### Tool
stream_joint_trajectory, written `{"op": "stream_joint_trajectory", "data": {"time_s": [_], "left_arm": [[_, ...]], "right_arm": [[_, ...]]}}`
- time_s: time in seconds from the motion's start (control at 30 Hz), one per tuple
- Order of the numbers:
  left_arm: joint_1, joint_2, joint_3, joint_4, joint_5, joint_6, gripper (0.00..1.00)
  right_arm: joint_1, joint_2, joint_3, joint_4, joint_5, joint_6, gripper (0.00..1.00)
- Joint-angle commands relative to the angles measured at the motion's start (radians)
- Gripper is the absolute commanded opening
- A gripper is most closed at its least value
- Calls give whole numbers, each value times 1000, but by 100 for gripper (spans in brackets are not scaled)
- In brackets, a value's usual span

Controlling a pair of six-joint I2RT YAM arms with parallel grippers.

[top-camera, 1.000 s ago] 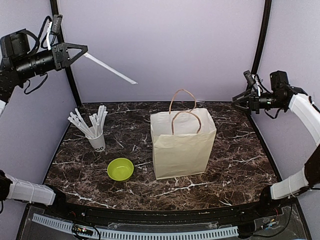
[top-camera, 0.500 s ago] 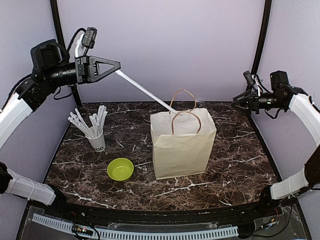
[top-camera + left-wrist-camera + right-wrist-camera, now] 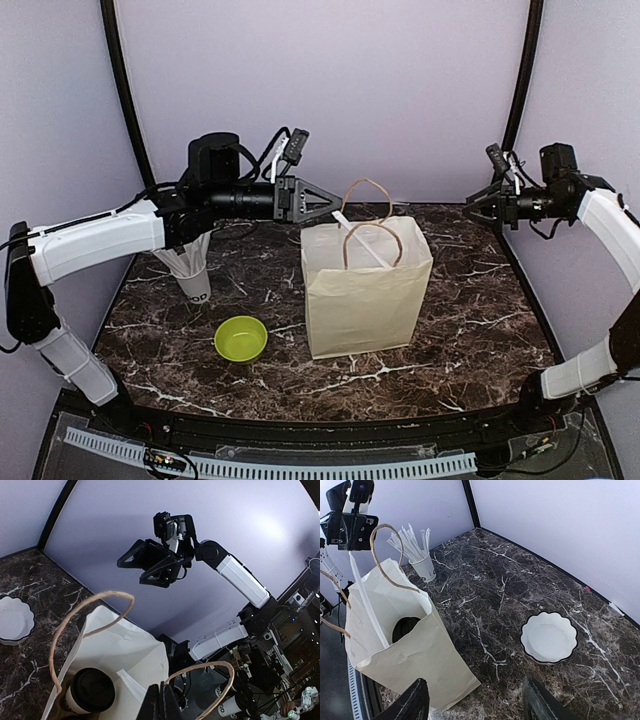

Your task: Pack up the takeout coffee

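Bag: a cream paper bag (image 3: 365, 295) with two brown looped handles stands upright and open-topped at the middle of the dark marble table (image 3: 470, 330).
Coffee cup: one white coffee cup (image 3: 92, 690) with a round black lid stands inside the bag, low down against one wall. From the right wrist view only its dark lid shows through the mouth. Whether a second cup sits beside it cannot be told.
Left gripper: the left gripper (image 3: 332, 204) hangs just above the bag's rear left corner, near the back handle, with its fingers clenched on the top end of a straw.
Straw: the long white wrapped straw (image 3: 362, 240) slants down from those fingers, over the rim and into the bag, its lower end hidden inside.
Right gripper: the right gripper (image 3: 476, 206) is held high, well to the right of the bag and level with its handles. Its fingers are spread with nothing between them.
Straw cup: a white cup (image 3: 195, 283) full of white straws stands left of the bag, partly behind the left arm.
Bowl: a lime-green bowl (image 3: 240, 338) lies left of the bag's front corner, nearer than the straw cup.
Dish: a white scalloped dish (image 3: 549, 637) lies on the table well apart from the bag.
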Motion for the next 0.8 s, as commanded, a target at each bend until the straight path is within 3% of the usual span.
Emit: {"op": "stream_joint_trajectory", "data": {"time_s": [0.0,0.4,0.47,0.53,0.6,0.67,0.77], "left_arm": [[-1,-13,23,79,-65,-7,0],[-52,91,73,26,-74,-45,0],[-61,106,95,-11,-64,-37,4],[-63,108,114,-80,-75,-16,11],[-64,77,135,-184,-132,30,29],[-64,34,160,-296,-251,133,42],[-62,-36,220,-445,-392,260,54]], "right_arm": [[-3,-22,-21,18,3,-8,64],[-3,7,-14,10,-4,-20,64],[-3,8,-13,8,-6,-24,64],[-3,7,-14,4,-4,-29,64],[-3,4,-15,3,-4,-32,64],[-3,1,-16,1,-6,-36,64],[-3,-1,-16,0,-7,-39,65]]}}
